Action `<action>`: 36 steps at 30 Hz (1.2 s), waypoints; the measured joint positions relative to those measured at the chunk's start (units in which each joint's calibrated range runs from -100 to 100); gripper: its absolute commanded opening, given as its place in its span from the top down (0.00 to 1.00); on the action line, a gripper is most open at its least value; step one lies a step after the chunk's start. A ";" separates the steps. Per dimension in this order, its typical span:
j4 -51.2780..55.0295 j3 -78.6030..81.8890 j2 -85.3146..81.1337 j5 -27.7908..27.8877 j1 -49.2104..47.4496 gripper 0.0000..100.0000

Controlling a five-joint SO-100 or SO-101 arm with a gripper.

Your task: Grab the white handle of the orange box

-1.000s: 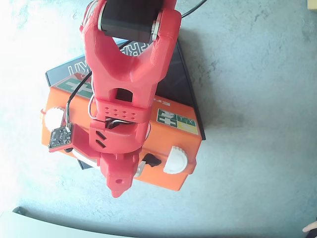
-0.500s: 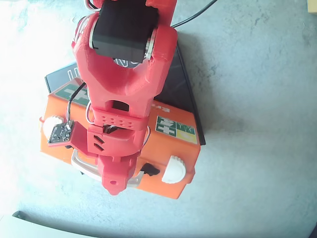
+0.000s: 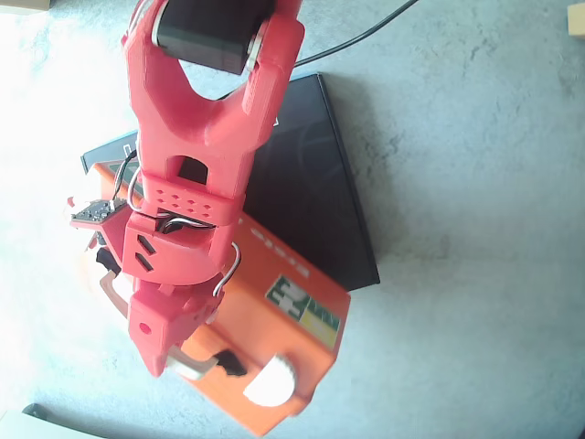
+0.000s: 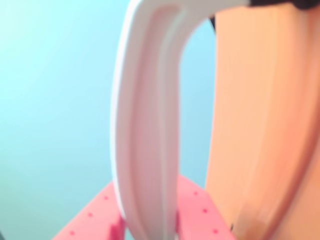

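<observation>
One orange box (image 3: 274, 366), one white handle (image 4: 145, 125) — gripper (image 4: 147, 225) clamped around that handle.

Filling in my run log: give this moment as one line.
gripper: on white handle, closure unclear | orange box: tilted, partly on black box | surface: grey table

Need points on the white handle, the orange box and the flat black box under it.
white handle (image 4: 145, 125): wrist view, middle of the curved bar.
orange box (image 3: 265, 343): overhead view, bare orange top beside the cross sticker.
flat black box (image 3: 311, 183): overhead view, its dark top right of the arm.
</observation>
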 measured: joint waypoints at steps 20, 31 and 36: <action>-15.70 75.79 -28.77 -1.36 -4.12 0.99; -42.95 113.14 -55.24 -1.36 1.61 0.99; -44.74 124.30 -55.77 -1.83 3.82 0.99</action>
